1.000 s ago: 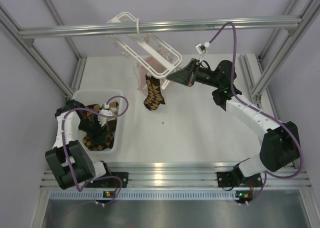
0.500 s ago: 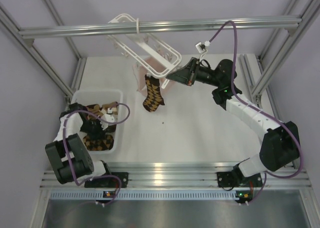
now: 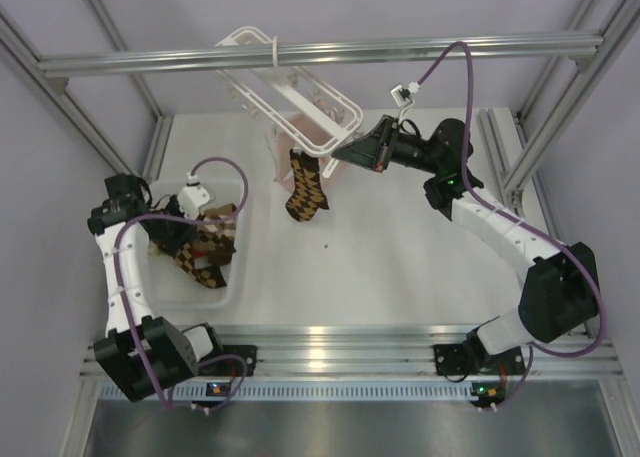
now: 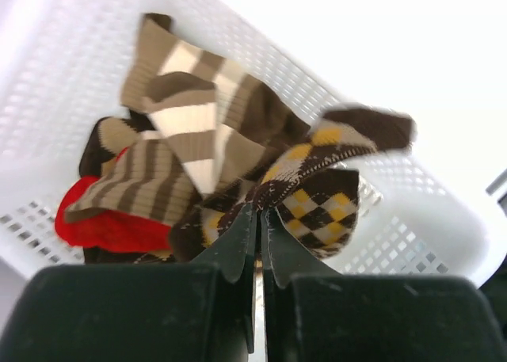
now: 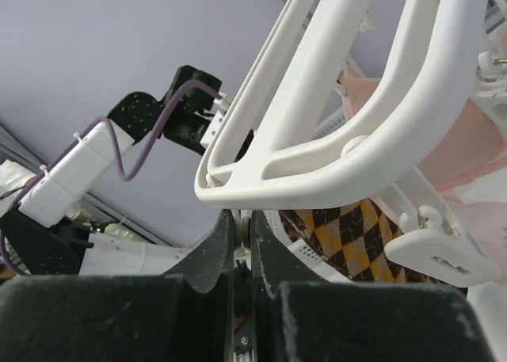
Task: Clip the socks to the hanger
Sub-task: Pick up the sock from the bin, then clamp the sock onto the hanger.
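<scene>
Left hand (image 4: 260, 222): shut tight, both fingertips pinching the edge of a brown-and-yellow held sock (image 4: 317, 207), which bunches up around them.
Where that sock is: over the white basket (image 3: 236, 277) at the left of the worktop (image 3: 400, 267). I cannot tell whether it hangs clear of the pile below.
Basket contents: brown-and-cream striped socks (image 4: 190, 132) heaped behind the held one, with a red cloth (image 4: 103, 227) at the bottom left.
Right hand (image 5: 244, 218): closed, its tips right under the end corner of the hanger (image 5: 317, 168). Whether a small bit of the plastic is nipped between them, I cannot tell.
Hanger: white double-rail frame, tilted, slung from the overhead bar (image 3: 450, 47) above the far side of the worktop.
Hung sock (image 3: 305, 192): argyle in brown and orange, dangling below the hanger's near end, just beside the right hand. From the right wrist it shows right behind a white clip (image 5: 436, 247).
Also on the hanger: a pale pink cloth (image 5: 459, 148), next to the hung sock.
</scene>
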Robot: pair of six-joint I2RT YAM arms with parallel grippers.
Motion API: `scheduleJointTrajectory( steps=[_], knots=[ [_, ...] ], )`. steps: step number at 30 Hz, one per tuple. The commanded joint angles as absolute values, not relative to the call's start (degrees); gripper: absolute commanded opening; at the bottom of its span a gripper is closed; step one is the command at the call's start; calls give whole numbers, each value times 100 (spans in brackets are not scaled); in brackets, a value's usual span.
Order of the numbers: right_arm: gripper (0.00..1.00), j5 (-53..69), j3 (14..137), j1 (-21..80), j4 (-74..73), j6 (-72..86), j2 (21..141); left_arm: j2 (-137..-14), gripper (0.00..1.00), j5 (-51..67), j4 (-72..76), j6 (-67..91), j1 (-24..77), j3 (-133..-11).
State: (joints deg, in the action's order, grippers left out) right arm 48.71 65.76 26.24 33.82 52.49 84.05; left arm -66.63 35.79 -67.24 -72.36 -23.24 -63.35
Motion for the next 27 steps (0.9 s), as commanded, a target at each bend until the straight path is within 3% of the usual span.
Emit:
scheduleJointTrajectory(
  steps=[1,13,19,27],
  knots=[
    [0,4825,6829,2654,3638,5177,8420,-6881,0,3858,-6408,-5945,-2364,-6741],
    [0,4860,6803,2654,3683,5150,8402,-8033,0,3859,-5503,-4072,-2364,-7462],
    [0,4852,6820,2654,3700,5150,8437,-7568,0,2657,-3456,-2350,-2364,-7269],
    [0,4843,6829,2646,3762,5203,8481,-7979,0,1670,-2944,-1819,-2355,-7892]
  ],
)
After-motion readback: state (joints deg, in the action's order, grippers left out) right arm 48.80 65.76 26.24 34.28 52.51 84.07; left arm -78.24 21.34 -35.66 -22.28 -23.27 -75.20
